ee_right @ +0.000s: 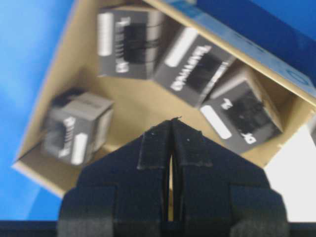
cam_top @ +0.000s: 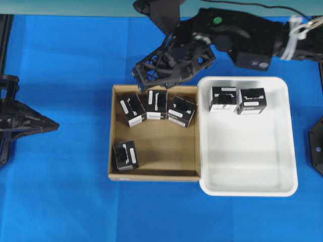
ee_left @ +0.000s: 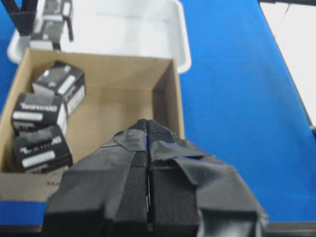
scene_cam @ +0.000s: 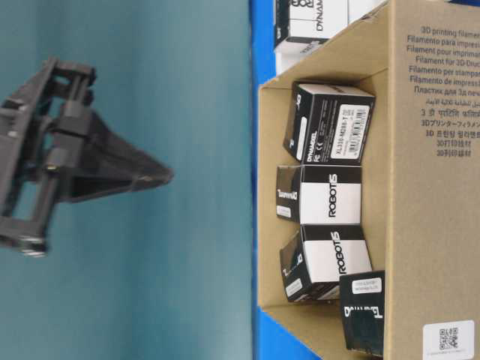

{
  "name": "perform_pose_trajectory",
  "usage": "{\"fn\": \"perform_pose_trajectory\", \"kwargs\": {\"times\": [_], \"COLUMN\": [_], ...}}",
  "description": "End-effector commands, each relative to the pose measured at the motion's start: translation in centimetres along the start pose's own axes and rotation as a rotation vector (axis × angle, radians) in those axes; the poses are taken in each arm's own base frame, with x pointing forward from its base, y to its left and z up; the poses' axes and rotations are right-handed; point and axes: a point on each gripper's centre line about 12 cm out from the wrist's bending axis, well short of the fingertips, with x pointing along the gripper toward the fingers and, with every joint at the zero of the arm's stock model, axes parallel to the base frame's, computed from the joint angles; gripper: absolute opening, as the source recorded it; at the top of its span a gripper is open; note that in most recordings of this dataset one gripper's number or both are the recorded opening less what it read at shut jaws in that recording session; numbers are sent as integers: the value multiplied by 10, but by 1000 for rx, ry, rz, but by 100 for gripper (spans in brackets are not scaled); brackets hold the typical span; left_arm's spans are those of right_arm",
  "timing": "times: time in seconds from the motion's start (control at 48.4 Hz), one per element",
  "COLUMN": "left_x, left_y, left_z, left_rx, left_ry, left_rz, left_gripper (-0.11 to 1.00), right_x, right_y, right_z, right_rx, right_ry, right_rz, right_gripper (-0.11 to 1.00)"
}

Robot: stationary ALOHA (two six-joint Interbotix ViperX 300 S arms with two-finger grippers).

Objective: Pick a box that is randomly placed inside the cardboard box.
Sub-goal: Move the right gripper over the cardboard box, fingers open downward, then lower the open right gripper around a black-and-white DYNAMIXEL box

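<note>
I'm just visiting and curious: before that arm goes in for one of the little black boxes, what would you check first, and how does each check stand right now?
1. Black boxes remain in the cardboard box: ok, four.
2. Right gripper near them: ok, over the far wall.
3. Right gripper open for grasping: not ok, shut and empty.
4. Left gripper out of the way: ok, off to the side, shut.
5. White tray has room: ok, holds two.

White tray [cam_top: 282,151] on a blue tabletop [cam_top: 60,201], set just right of the brown carton and touching its wall. Two black cartons [cam_top: 223,99] [cam_top: 252,101] stand side by side along the tray's far edge.
</note>
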Motion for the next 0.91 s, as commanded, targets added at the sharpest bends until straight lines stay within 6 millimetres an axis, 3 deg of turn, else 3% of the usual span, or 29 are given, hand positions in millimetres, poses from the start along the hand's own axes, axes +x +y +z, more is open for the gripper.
{"fn": "perform_pose_trajectory", "kwargs": {"times": [0.0, 0.124, 0.31, 0.517, 0.6, 0.807, 0.889], "left_x": [-2, -4, -3, -3, -3, -3, -3], "left_y": [-2, -2, -3, -3, -3, -7, -7], "left_z": [12, 12, 11, 9, 9, 5, 4], "left_rx": [6, 4, 8, 10, 11, 16, 13], "left_ry": [-23, -16, -15, -10, -10, 1, 3], "left_rz": [-6, -5, -9, -10, -13, -32, -35], "left_gripper": [-7, -7, -7, -7, -7, -7, -7], "right_x": [10, 23, 25, 33, 36, 46, 48], "right_y": [0, -2, 2, 11, 13, 10, 11], "right_z": [-5, -9, -5, -1, -1, -3, -4], "right_rx": [18, 117, 168, 211, 246, 285, 320], "right_ry": [18, 37, 16, -11, -19, -8, -1], "right_rz": [-33, -63, -48, 1, 8, -17, -39], "right_gripper": [-3, -2, 2, 16, 28, 84, 97]}}
